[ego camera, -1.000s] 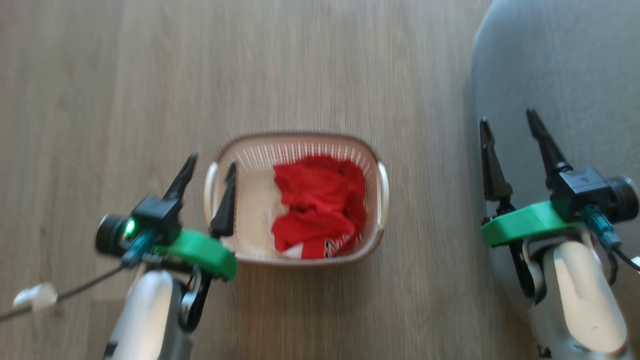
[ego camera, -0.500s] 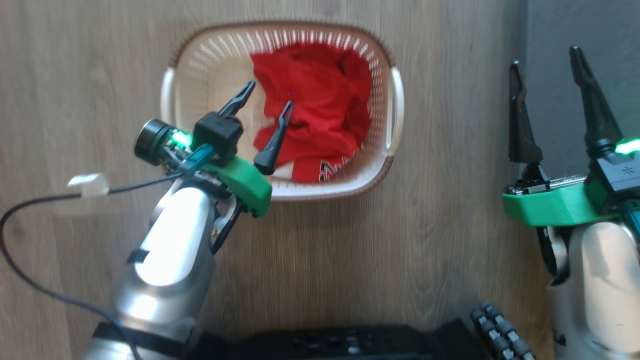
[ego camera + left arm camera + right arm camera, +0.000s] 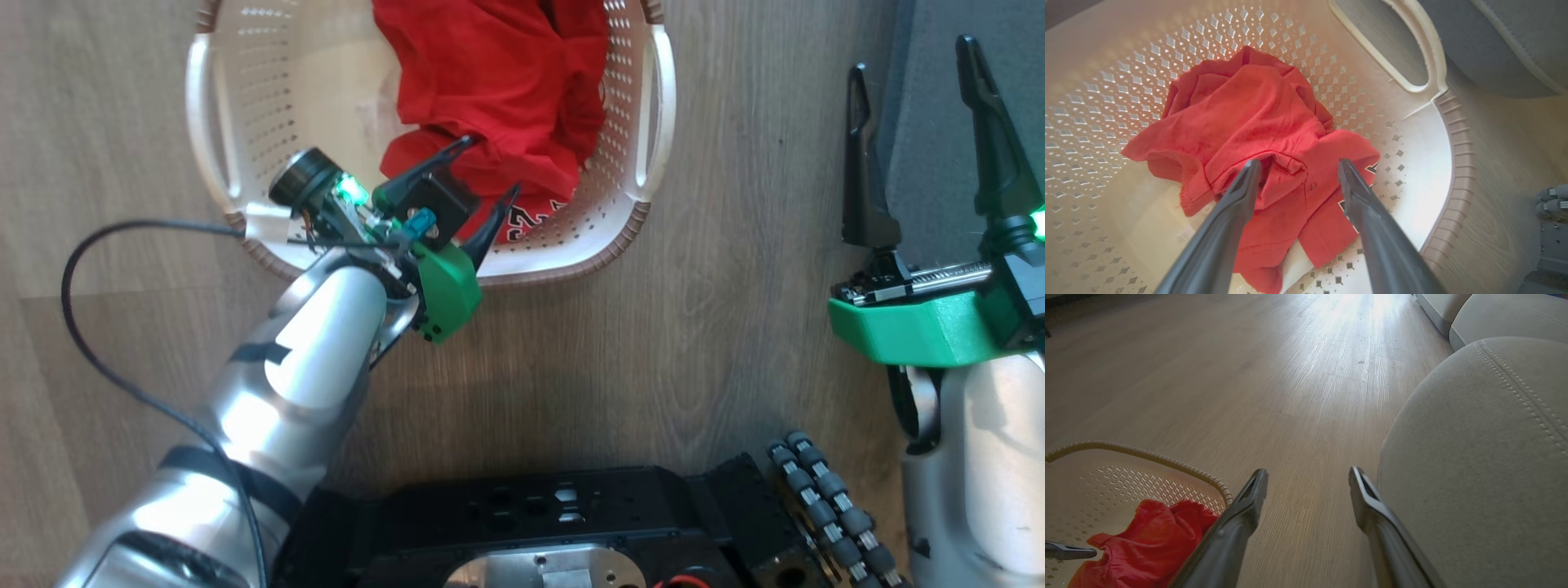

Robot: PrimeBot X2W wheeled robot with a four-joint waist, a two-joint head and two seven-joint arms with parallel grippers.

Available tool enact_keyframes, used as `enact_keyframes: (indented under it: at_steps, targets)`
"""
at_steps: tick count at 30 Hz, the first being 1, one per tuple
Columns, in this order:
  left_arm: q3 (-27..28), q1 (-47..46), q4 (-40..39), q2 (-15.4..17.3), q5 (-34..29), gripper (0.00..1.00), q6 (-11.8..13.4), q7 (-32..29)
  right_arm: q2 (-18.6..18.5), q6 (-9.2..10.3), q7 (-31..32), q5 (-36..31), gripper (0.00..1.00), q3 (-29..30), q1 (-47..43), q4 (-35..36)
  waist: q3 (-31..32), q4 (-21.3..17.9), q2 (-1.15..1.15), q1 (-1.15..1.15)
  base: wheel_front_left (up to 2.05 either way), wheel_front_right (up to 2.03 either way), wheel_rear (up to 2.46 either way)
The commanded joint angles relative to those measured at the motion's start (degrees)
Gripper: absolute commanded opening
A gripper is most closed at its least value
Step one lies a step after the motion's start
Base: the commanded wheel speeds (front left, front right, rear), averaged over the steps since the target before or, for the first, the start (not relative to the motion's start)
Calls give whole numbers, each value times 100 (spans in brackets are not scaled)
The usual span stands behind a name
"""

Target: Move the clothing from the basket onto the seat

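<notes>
Down inside the basket point(image 3: 245, 73), the left end effector point(image 3: 1297, 163) had moved from the rim to the red clothing point(image 3: 1249, 118) lying there, fingers point(image 3: 1237, 204) wide apart around a fold, so a pinch looked close.

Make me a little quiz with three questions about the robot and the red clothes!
1. Fill the gap: the right gripper, near the grey seat, holds ____.
2. True or false: the left gripper is shut on the clothing.
3. Pick one. The clothing lies: A on the floor, B on the seat, C in the basket.

Key
1. Nothing; it is open.
2. False: it is open, with one finger on each side of a red fold.
3. C.
</notes>
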State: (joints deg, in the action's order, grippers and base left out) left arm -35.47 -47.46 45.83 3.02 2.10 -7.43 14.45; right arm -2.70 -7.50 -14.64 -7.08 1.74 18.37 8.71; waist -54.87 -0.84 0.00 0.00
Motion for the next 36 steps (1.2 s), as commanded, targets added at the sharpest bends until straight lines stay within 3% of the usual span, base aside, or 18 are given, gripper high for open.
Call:
enact_keyframes:
  at_steps: [1,24,25,26,27,28,36]
  targets:
    - [-20,-28,58,106,57,100,-4,55,-18,1,-36,19,100,-140,-203,199,-104,-92,0,0,0,0,0]
    - [-714,-1106,2036,1,1019,100,-5,55,-18,1,-36,49,100,-536,-655,753,-292,-591,0,0,0,0,0]
    - [-758,-1123,2127,-3,1081,80,-5,55,-18,1,-36,48,100,-542,-672,765,-293,-603,0,0,0,0,0]
    - [-817,-1136,2196,-7,1160,39,-5,55,-18,1,-36,47,100,-547,-687,772,-293,-614,0,0,0,0,0]
    - [-871,-1143,2214,-9,1274,28,-5,55,-18,1,-36,50,100,-554,-697,774,-294,-629,0,0,0,0,0]
    - [-906,-1173,2194,-10,1380,0,-5,55,-18,1,-36,51,100,-554,-705,775,-298,-633,0,0,0,0,0]
    - [-1287,-1300,2119,-13,1945,0,-5,55,-18,1,-36,143,100,-469,-593,667,-290,-546,0,0,0,0,0]
